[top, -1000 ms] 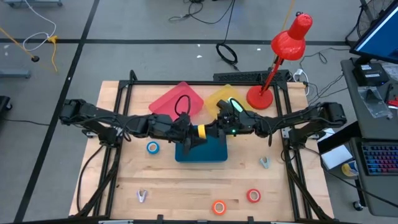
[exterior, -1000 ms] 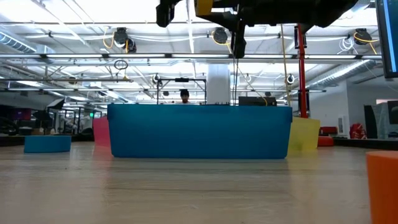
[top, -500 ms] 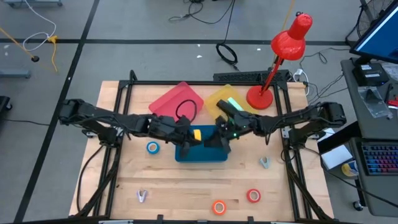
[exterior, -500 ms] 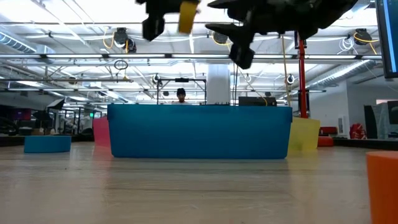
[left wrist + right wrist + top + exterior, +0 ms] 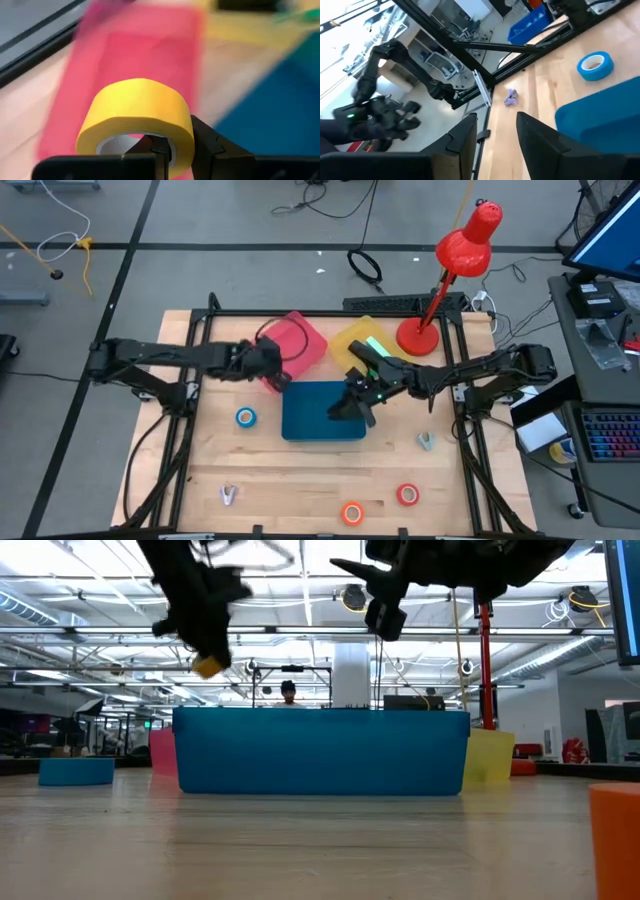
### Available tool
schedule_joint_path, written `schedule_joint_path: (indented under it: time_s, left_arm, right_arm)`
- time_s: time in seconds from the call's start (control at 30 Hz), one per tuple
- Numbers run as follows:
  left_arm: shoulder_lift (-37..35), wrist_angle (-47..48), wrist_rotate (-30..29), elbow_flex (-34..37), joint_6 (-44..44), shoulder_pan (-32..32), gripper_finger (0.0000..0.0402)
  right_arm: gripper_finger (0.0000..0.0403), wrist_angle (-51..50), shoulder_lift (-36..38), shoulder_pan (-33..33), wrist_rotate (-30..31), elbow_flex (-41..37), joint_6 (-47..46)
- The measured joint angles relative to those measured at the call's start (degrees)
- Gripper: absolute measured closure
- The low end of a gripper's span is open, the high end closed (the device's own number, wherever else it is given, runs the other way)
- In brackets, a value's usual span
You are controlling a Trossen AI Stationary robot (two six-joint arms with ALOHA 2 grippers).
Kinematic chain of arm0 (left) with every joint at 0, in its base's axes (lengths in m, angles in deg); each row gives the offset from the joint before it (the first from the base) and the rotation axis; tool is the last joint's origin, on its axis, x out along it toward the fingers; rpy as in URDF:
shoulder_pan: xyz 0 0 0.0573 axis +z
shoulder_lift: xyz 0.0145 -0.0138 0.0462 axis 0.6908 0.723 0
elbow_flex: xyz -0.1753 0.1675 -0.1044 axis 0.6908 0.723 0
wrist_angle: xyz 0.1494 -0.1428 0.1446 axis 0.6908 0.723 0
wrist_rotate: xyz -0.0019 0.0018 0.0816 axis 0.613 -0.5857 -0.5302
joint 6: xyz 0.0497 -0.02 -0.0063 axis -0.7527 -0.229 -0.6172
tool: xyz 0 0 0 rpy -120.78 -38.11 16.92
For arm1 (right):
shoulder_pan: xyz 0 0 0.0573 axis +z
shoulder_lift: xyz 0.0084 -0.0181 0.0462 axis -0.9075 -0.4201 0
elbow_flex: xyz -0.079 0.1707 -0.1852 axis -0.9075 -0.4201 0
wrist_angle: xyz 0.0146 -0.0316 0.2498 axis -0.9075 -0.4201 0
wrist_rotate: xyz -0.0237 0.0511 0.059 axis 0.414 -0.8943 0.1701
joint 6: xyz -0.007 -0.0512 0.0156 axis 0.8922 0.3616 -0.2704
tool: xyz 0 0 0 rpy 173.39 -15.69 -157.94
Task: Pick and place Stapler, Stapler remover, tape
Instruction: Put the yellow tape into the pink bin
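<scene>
Tape (image 5: 137, 117), pinched in left tool (image 5: 270, 370), moved from blue bin (image 5: 315, 425) over red tray (image 5: 300, 340); right tool (image 5: 350, 402) gapes.

Bright, even overhead light. In the low view, ceiling lamps glare white at 12 o'clock. The left wrist view smears the pink plastic tray (image 5: 135, 60) with motion blur.

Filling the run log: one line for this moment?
left gripper: shut on yellow tape, over red tray | right gripper: open, over blue tray
</scene>
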Motion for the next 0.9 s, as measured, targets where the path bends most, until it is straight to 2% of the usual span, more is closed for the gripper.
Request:
schedule_joint_path:
  time_s: [0.13,0.4,0.53,0.67,0.9]
  left_arm:
    - [3.47,0.48,6.33,0.01,-3.49,7.36,0.0363]
    - [13.57,0.29,12.80,-0.03,-7.83,17.03,0.0363]
    - [18.81,0.12,14.70,-0.03,-8.52,19.51,0.0363]
    - [22.67,0.38,14.99,-0.03,-8.49,20.72,0.0344]
    - [24.67,0.27,15.94,-0.03,-9.08,21.84,0.0336]
  right_arm:
    - [0.0273,0.90,0.00,0.02,0.02,0.00,-0.17]
    - [0.0273,1.08,0.00,0.02,0.19,0.00,-0.20]
    - [0.0273,1.32,0.00,0.02,0.39,0.00,-0.20]
    - [0.0273,1.32,0.02,0.02,0.40,0.00,-0.20]
    - [0.0273,1.32,0.02,0.00,0.40,0.02,-0.14]
